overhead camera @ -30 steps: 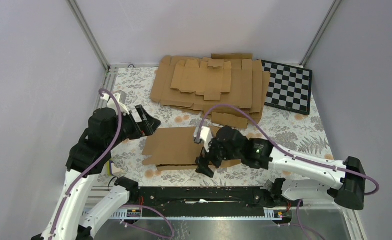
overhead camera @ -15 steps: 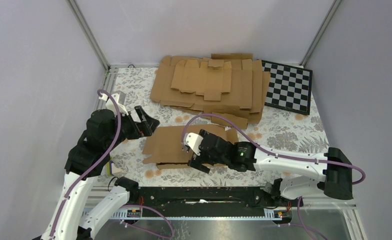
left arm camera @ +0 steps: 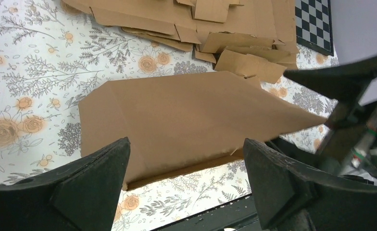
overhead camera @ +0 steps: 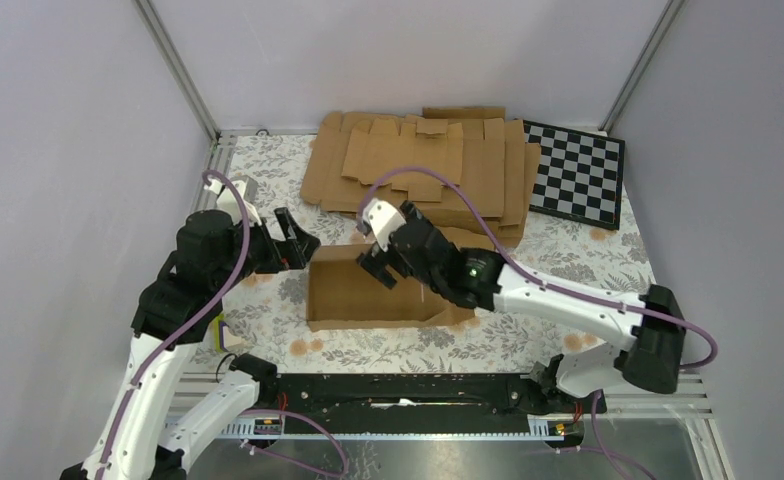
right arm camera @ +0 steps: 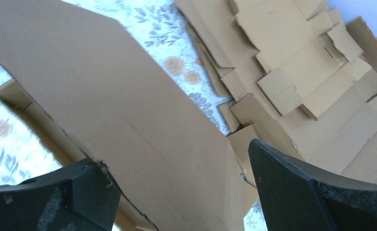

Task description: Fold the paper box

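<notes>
The paper box [overhead camera: 353, 297] is a brown open box with standing walls on the floral cloth in front of the arms, with one large panel raised and tilted. My right gripper [overhead camera: 378, 262] is open at that panel's raised near edge. In the right wrist view the panel [right arm camera: 143, 120] fills the space between the spread fingers, and the left finger [right arm camera: 76, 192] touches its edge. My left gripper [overhead camera: 298, 245] is open and empty, hovering just off the box's far left corner. The left wrist view shows the box [left arm camera: 186, 110] below and ahead of that gripper [left arm camera: 185, 144].
A pile of flat brown cardboard blanks [overhead camera: 428, 175] lies at the back of the table, with stray pieces reaching close to the box. A black-and-white checkerboard [overhead camera: 578, 175] sits at the back right. The black rail [overhead camera: 398, 392] runs along the near edge.
My right gripper moved from the box's near edge up and toward the far left, and the near panel rose with it. The left arm has barely moved.
</notes>
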